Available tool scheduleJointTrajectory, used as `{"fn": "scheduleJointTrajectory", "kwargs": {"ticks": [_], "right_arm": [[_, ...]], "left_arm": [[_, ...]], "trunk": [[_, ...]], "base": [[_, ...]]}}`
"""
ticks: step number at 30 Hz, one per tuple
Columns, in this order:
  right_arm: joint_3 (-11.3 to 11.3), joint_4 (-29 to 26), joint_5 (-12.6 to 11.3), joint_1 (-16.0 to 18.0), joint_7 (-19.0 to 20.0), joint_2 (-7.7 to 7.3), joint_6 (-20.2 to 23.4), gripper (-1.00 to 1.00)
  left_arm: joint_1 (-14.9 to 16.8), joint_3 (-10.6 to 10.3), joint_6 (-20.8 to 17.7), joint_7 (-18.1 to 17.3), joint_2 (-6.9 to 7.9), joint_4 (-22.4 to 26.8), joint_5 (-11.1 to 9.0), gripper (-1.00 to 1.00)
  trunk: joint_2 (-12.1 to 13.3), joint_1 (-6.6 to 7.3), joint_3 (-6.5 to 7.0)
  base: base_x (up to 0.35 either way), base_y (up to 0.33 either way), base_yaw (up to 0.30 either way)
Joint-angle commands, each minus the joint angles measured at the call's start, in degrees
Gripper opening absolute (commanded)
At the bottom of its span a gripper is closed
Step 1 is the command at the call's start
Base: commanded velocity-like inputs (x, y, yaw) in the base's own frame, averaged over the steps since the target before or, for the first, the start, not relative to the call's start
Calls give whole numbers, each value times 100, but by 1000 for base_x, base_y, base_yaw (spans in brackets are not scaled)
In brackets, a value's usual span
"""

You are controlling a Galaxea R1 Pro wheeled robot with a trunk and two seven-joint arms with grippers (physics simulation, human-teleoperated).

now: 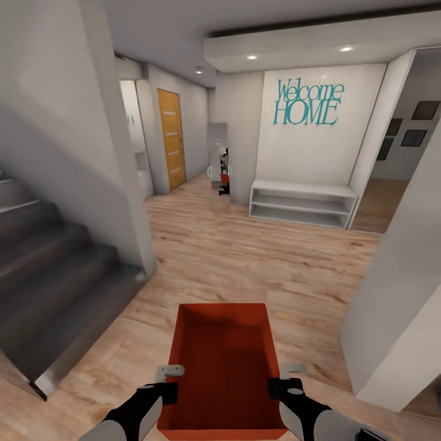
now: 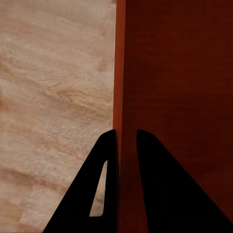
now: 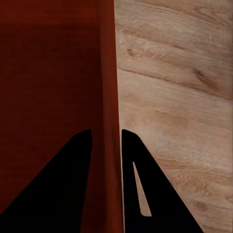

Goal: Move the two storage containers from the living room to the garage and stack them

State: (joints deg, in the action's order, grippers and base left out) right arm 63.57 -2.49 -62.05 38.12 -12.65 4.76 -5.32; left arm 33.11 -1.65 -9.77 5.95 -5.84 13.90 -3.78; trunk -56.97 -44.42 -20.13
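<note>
One red-orange storage container (image 1: 223, 361) rides out front, carried above the wood-plank floor (image 1: 245, 257) of an entry hall. Left hand (image 1: 169, 372) is clamped on its left wall, one finger inside, one outside; right hand (image 1: 288, 370) pinches the right wall the same way. Grey stairs (image 1: 55, 269) sit to the left, a white bench shelf (image 1: 303, 202) under the "Welcome HOME" lettering (image 1: 308, 103) ahead.

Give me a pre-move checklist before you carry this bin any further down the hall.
1. Left gripper astride the storage container's wall: ok.
2. Right gripper astride the opposite wall: ok.
3. Container level between both arms: ok.
4. Wood floor ahead free of obstacles: ok.
5. Stairs at left kept off the path: ok.
6. Second container located: cannot tell.
</note>
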Motion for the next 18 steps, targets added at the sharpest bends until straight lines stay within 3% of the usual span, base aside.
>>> {"fn": "scheduleJointTrajectory", "kwargs": {"ticks": [1, 18], "right_arm": [[138, 56, -54, 2, -18, -45, -13, -100], [138, 56, -53, 2, -18, -45, -13, -100]], "left_arm": [[3, -81, -34, 55, 4, 16, -110, -100], [3, -81, -34, 55, 4, 16, -107, -100]], "trunk": [[-4, -4, -6], [-4, -4, -6]], "base": [[323, 0, 0], [323, 0, 0]]}}
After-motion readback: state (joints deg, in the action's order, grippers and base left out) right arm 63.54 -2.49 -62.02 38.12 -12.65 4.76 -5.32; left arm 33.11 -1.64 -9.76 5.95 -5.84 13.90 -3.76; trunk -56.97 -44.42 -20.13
